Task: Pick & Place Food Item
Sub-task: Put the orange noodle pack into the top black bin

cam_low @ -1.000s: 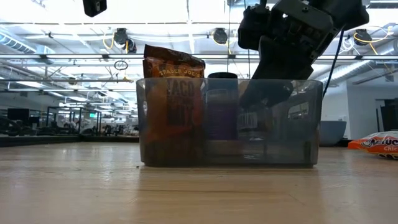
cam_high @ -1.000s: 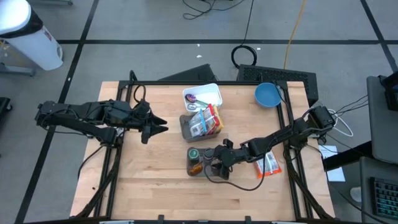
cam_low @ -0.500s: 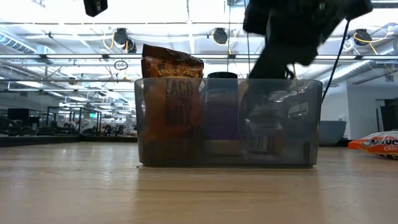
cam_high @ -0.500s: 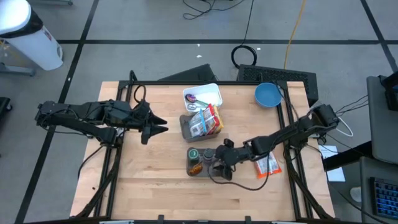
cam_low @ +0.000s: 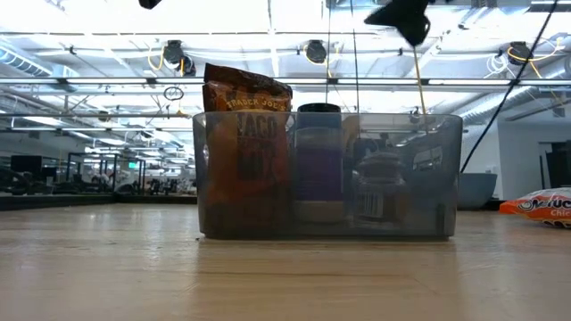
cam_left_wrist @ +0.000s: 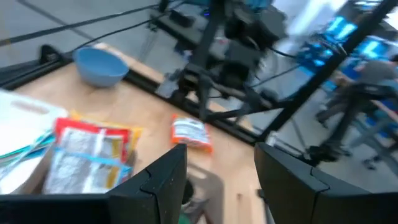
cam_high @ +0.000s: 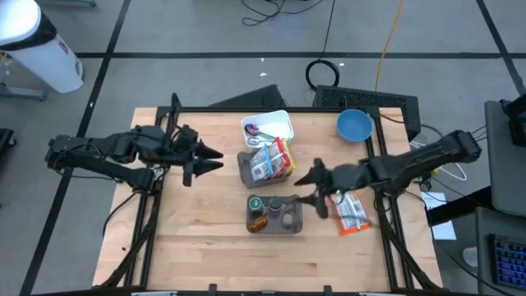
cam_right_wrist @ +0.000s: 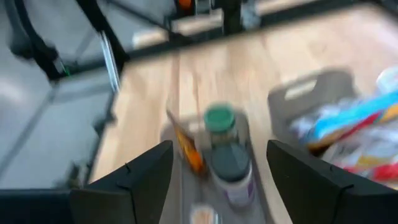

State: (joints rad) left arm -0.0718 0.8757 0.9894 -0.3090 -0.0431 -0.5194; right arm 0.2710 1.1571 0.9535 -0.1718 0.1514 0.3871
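your right gripper [cam_high: 310, 191] is hovering above the table with its fingers spread and nothing between them, just beside the grey translucent plastic bin [cam_high: 275, 215] that is sitting near the middle of the light wooden table [cam_high: 205, 247]. that bin is holding a green-lidded jar [cam_high: 256, 203], a dark-lidded jar [cam_high: 277, 205], a pale-lidded jar [cam_high: 289, 218] and a brown taco seasoning packet [cam_low: 247, 143], which is standing upright at one end in the low view. an orange and white snack bag [cam_high: 352, 214] is lying flat on the table beside the right arm, apart from the bin. your left gripper [cam_high: 207, 159] is waiting over the left half of the table, its fingers parted and holding nothing. between the two arms a second grey bin [cam_high: 245, 170] is carrying red and yellow packets [cam_high: 276, 159], and a white rectangular tray [cam_high: 278, 123] is touching its far side. a round blue bowl [cam_high: 353, 125] is resting near the far right corner of the table.
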